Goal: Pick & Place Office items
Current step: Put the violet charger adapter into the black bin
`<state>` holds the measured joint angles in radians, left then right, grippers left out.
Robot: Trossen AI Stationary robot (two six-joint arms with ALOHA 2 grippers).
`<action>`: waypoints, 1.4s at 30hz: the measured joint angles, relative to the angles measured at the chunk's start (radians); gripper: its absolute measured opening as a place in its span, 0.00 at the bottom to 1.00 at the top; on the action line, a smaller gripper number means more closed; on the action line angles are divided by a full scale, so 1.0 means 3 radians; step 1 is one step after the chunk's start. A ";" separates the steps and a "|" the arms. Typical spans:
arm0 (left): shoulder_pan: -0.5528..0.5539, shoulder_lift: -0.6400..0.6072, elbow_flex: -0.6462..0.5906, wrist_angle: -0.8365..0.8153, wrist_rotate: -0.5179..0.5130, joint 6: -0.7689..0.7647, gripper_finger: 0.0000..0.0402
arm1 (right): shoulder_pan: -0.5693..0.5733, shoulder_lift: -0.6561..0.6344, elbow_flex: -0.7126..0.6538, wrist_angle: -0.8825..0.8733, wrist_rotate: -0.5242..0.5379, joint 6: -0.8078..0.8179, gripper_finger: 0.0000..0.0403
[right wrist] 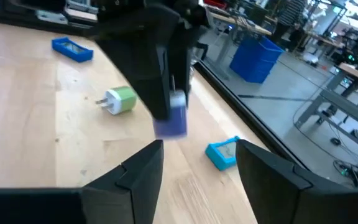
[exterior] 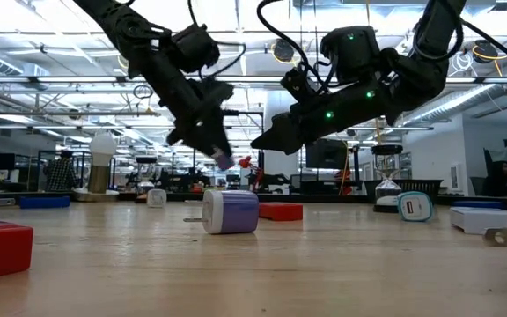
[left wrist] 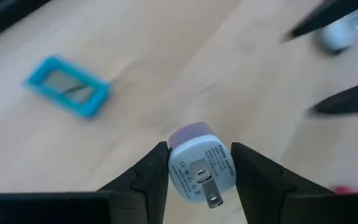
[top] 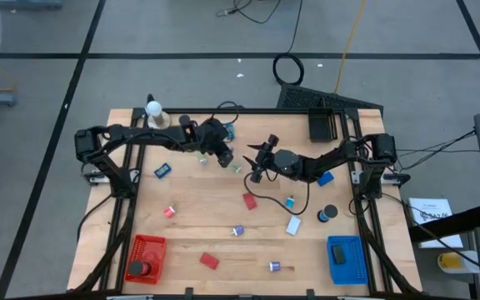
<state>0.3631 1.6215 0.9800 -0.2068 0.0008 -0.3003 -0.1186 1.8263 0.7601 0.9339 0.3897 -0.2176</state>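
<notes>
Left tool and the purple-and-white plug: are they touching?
Touching. The left wrist view shows the plug pinched between both fingers of the left tool; the low view shows it lifted off the table.

A grey floor [top: 182, 33] crossed by dark lines is seen around the wooden worktop [top: 207, 225]. Ceiling light strips [exterior: 51, 66] and distant workbenches [exterior: 42, 201] are seen beyond.

A plug [left wrist: 197, 171] is held between the left gripper's [left wrist: 197, 168] fingers above the table [top: 207, 225], just left of the right gripper [top: 257, 158]; two baskets [top: 146, 257] are set at the near corners.
</notes>
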 joint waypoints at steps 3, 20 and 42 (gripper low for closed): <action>0.0113 0.0023 0.0061 -0.0271 -0.0054 0.0101 0.39 | -0.0035 0.0000 0.0000 -0.0008 -0.0002 0.0046 0.47; 0.0211 0.0667 0.0320 -0.0173 0.0286 0.0193 0.39 | -0.0050 0.0000 0.0000 0.0060 -0.0181 0.0070 0.45; 0.0127 -0.0076 0.0162 -0.0438 0.0142 0.0790 0.51 | -0.0036 0.0001 -0.0001 -0.0063 0.0004 0.0242 0.41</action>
<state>0.4014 1.5986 1.0286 -0.3382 0.0433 -0.0631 -0.1295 1.8267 0.7597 0.9150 0.3908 -0.1448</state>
